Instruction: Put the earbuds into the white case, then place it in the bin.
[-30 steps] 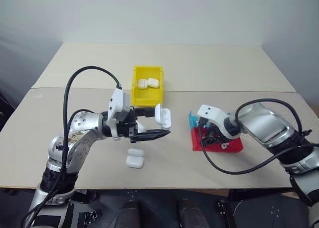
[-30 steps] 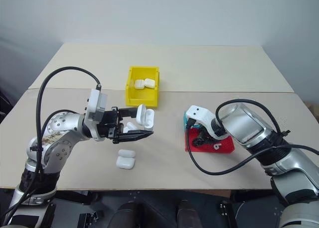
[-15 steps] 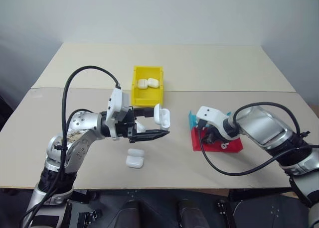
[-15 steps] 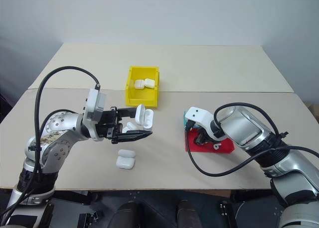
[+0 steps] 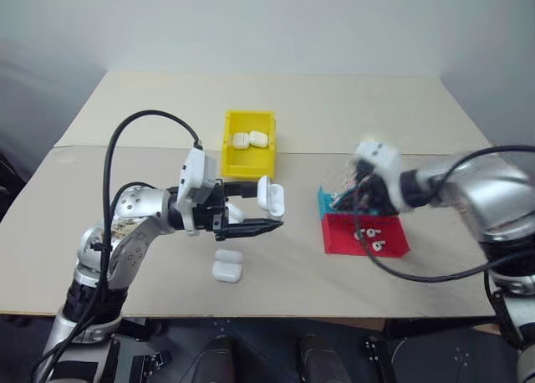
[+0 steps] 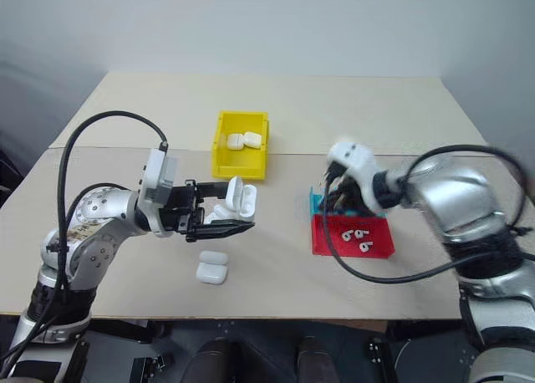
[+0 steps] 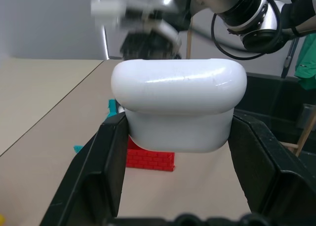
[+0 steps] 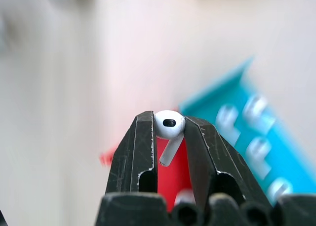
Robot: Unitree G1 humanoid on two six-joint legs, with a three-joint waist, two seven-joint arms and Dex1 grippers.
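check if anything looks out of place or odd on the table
Nothing looks spilled or damaged. Two white cases lie loose on the table, outside the yellow bin, which already has two.

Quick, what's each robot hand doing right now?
Left end effector: shut on the white case, lid flipped open.
Right end effector: shut on an earbud, above the red tray.

We see a glossy, smooth white plastic earbud case (image 7: 178, 107), a studded red plastic tray (image 6: 352, 236), and a matt beige desk (image 5: 351, 107).
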